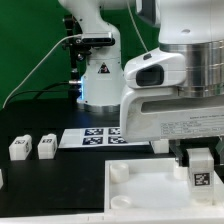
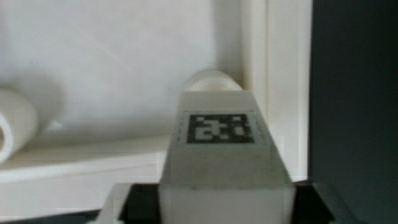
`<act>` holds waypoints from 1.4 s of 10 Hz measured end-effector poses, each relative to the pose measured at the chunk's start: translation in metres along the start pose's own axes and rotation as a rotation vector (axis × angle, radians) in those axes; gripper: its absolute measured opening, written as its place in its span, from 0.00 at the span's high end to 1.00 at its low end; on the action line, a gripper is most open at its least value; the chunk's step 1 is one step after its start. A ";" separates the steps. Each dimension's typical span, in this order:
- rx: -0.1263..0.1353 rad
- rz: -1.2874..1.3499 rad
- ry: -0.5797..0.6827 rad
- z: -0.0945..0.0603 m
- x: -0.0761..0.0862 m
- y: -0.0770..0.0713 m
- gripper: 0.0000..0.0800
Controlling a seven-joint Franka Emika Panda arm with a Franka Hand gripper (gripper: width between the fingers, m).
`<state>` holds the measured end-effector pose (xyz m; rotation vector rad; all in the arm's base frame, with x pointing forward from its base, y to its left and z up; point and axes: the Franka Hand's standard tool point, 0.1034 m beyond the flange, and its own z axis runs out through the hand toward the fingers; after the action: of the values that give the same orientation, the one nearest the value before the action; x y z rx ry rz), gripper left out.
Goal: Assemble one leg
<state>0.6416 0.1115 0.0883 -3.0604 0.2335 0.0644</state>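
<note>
My gripper [image 1: 199, 172] is shut on a leg [image 1: 200, 180], a small white block with a black-and-white tag on its face. It holds the leg upright over the right part of the large white tray-like piece [image 1: 140, 185]. In the wrist view the leg [image 2: 217, 140] points away from the gripper [image 2: 222, 203], with dark pads [image 2: 157, 196] pressed against both its sides. Behind it are the tray-like piece's raised edge [image 2: 249, 50] and a round corner socket [image 2: 15, 120]. Two more legs [image 1: 20, 147] [image 1: 46, 147] stand on the black table at the exterior view's left.
The marker board [image 1: 92, 138] lies behind the tray-like piece. Corner sockets [image 1: 118, 172] rise from the tray-like piece's left side. Another white part shows at the exterior view's left edge [image 1: 2, 178]. The robot base [image 1: 95, 70] and cables stand at the back.
</note>
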 end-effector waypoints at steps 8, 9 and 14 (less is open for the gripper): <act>0.055 1.136 0.016 0.002 -0.004 0.006 0.63; 0.054 1.258 0.012 0.003 -0.006 0.003 0.63; 0.049 1.356 0.016 0.004 -0.010 -0.008 0.63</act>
<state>0.6331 0.1212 0.0857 -2.2327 2.1028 0.0908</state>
